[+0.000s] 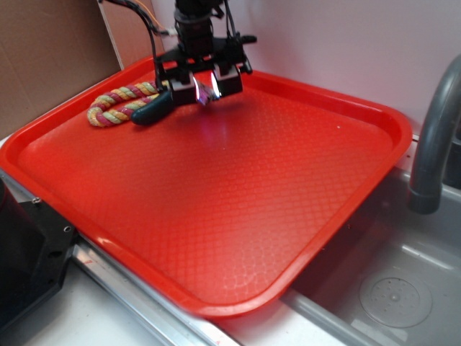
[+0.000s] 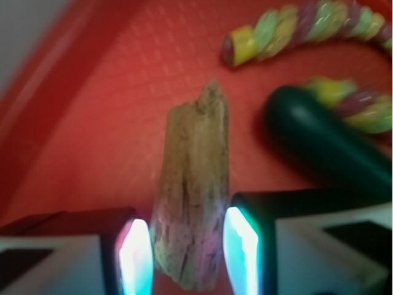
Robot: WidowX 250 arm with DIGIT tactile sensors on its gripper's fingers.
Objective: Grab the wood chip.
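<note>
My gripper [image 2: 187, 252] has its 2 fingers closed against the sides of the wood chip [image 2: 193, 190], at the far left corner of the red tray [image 1: 346, 216]. The dark sausage toy [image 2: 319, 144] and braided rope [image 2: 307, 27] lie beside it.

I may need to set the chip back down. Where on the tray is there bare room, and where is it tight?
Most of the red tray is bare: the whole middle, the near edge and the side toward the faucet. The far left corner is crowded: the rope, the dark toy and the gripper around the wood chip.
</note>
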